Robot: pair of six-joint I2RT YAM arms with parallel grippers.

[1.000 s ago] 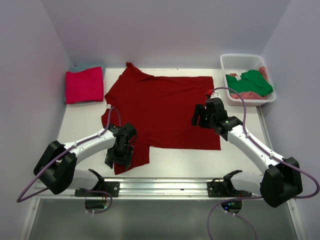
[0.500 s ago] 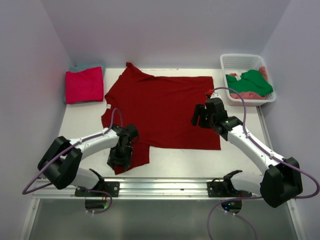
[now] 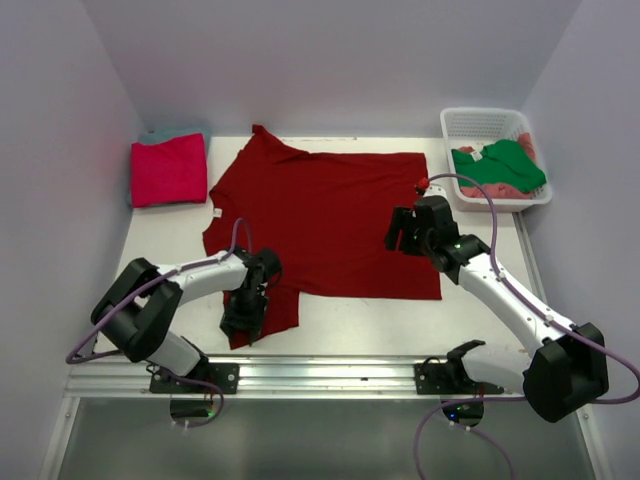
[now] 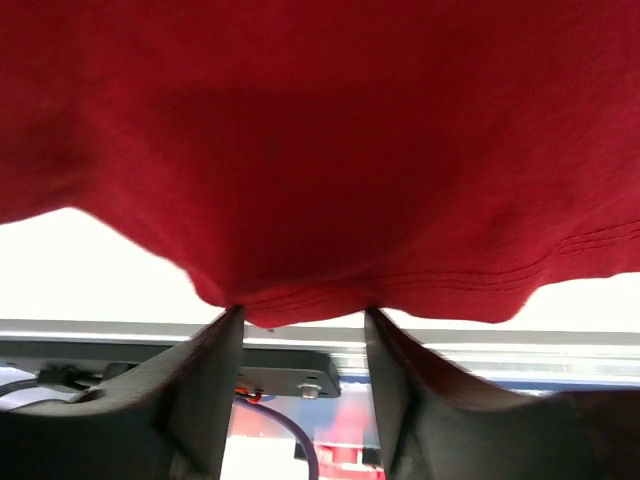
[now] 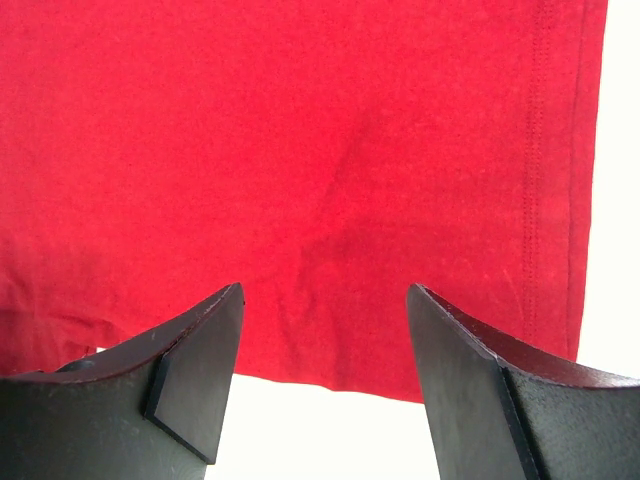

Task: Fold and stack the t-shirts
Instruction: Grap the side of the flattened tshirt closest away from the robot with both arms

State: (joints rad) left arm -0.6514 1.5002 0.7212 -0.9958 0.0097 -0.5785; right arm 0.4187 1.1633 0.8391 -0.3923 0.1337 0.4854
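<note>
A dark red t-shirt (image 3: 325, 215) lies spread flat across the middle of the table. My left gripper (image 3: 243, 315) is low at its near-left corner. In the left wrist view that gripper (image 4: 300, 312) stands open, and the shirt's stitched edge (image 4: 320, 290) lies across the tips of both fingers. My right gripper (image 3: 398, 232) hovers over the shirt's right side. In the right wrist view it (image 5: 325, 287) is open above the red cloth (image 5: 300, 150), near the shirt's edge, with nothing between its fingers.
A folded magenta-pink t-shirt (image 3: 168, 170) sits on a teal one (image 3: 178, 133) at the far left. A white lattice basket (image 3: 480, 115) at the far right holds a green t-shirt (image 3: 503, 165) over a salmon-pink one (image 3: 520, 188). A metal rail (image 3: 330, 370) runs along the near edge.
My left gripper has shifted a little to the right along the shirt's near-left corner and its jaws have narrowed. The right arm has barely moved.
</note>
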